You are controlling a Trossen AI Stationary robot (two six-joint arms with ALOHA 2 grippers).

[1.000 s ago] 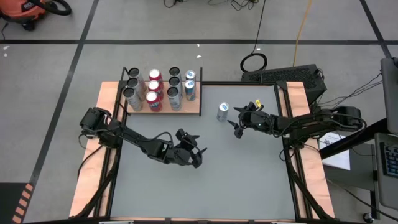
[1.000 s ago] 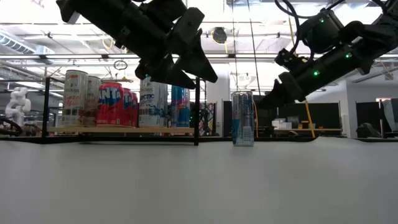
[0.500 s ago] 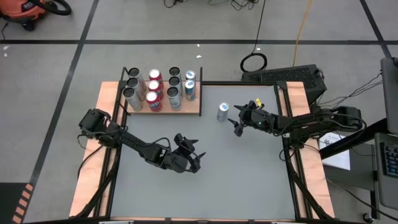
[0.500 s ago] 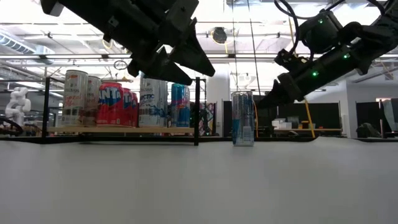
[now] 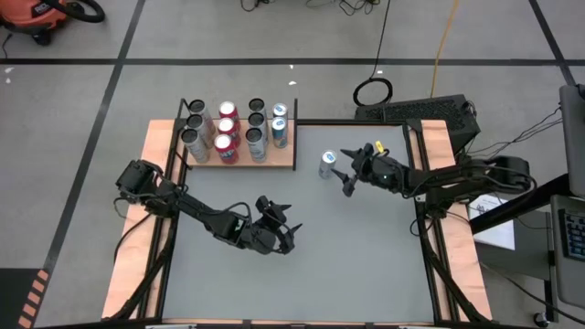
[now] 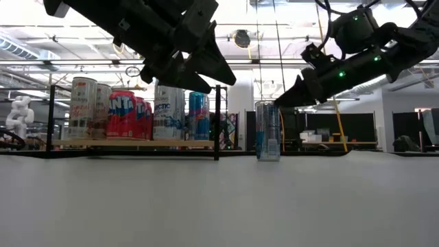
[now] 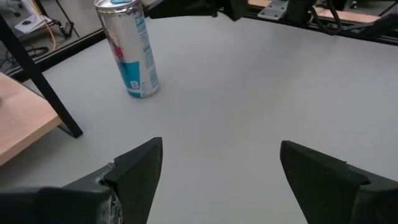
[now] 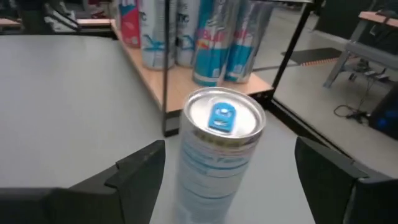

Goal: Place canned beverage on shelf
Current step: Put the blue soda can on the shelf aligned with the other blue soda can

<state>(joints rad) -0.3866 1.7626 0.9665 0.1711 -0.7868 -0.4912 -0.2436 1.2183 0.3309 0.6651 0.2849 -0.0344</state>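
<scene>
A slim silver-and-blue beverage can (image 5: 327, 164) stands upright on its base on the grey tabletop, just right of the shelf (image 5: 285, 157). The shelf is a wooden board with black posts and holds several upright cans (image 5: 226, 137). My right gripper (image 5: 346, 172) is open at the can's right. In the right wrist view its fingers (image 8: 142, 169) flank the can (image 8: 217, 149) with gaps on both sides, at the height of the can's top. My left gripper (image 5: 285, 228) hovers open over the table's middle, and its wrist view shows the can (image 7: 129, 50) farther off.
The shelf's black corner post (image 6: 217, 122) stands close to the left of the can (image 6: 267, 130). Wooden strips (image 5: 131, 238) run along the table's sides. Bare grey tabletop (image 5: 356, 265) stretches across the near half.
My right gripper has tipped its fingers upward, nearer to level, and its fingertips have come closer to the can's top. Both grippers' openings look unchanged.
</scene>
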